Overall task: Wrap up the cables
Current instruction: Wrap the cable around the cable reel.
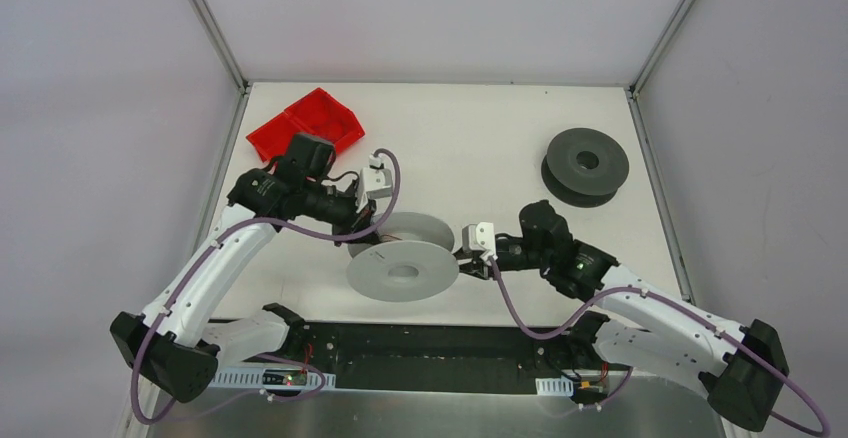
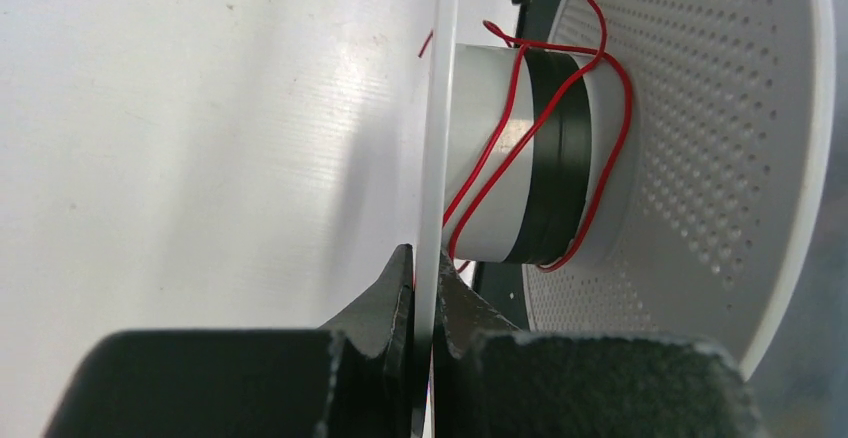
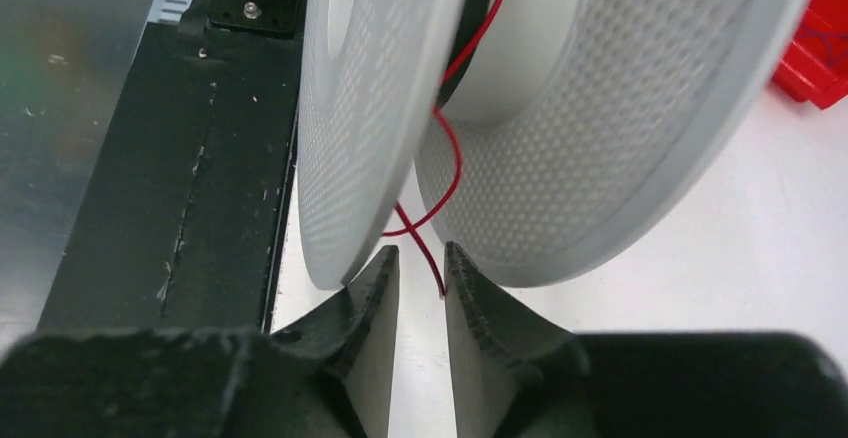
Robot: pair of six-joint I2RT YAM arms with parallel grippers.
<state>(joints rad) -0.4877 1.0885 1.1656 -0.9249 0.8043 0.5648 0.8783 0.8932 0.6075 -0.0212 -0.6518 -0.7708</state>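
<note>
Winding in hand. The left tool (image 2: 424, 270) is clenched on the spool (image 2: 700, 108) flange; the red cable (image 2: 612, 138) loops its hub loosely. The right tool (image 3: 420, 258) stands slightly parted around the free end: next, clamp and tension.

Cable (image 2: 627, 123): one very thin red wire, thread-like, far thinner than a finger. It sits on the hub of the pale grey spool (image 1: 403, 270), between the two flanges. The winding is loose. A few slack, uneven loops cross one another at angles and stand off the hub in places. They pass over a tight dark band on the hub; whether that band is wire cannot be told. In the right wrist view the cable (image 3: 456, 158) hangs from the hub in a wavy curve past the flange rims and crosses itself once. Its free end enters the gap of the right hand (image 3: 421, 253), touching one finger's inner face.
</note>
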